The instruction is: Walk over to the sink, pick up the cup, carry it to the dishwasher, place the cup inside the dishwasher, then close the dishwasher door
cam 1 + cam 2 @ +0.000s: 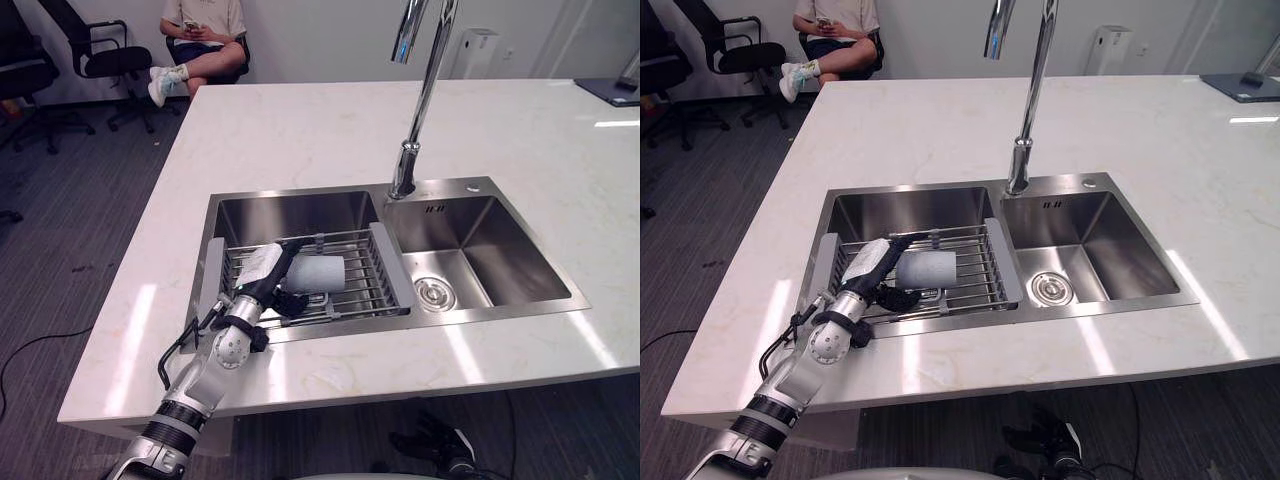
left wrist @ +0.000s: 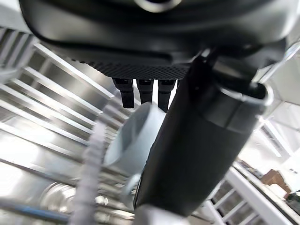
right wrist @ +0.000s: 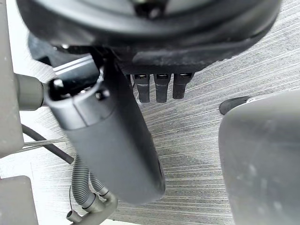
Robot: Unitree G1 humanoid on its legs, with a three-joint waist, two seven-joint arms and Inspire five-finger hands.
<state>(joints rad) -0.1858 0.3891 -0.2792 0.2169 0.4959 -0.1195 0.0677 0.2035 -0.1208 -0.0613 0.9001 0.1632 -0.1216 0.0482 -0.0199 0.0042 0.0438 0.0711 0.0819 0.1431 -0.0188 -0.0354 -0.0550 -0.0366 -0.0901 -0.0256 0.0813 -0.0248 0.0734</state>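
Left eye view gives you the counter (image 1: 300,130) with a double sink (image 1: 480,187) set into it and a tall faucet (image 1: 425,90) rising between the basins. A rack (image 1: 365,275) of metal bars spans the left basin, and the cup (image 1: 318,272), pale grey, lies on its side on those bars with its open end toward the left hand (image 1: 262,272). Your left arm comes in from the lower left and the hand is at the cup's left end, its fingers (image 2: 145,91) reaching over the top of the cup and its thumb (image 2: 197,150) lower, on the near side. In the left wrist view those fingers look straight and spread from the thumb, with the cup between them rather than clamped.

Your right hand (image 3: 154,42) hangs over grey carpet (image 3: 197,140), fingers relaxed, thumb out, holding nothing.

Beyond the counter's far left corner a person (image 1: 205,40) sits on a chair, with another chair (image 1: 110,55) beside them.
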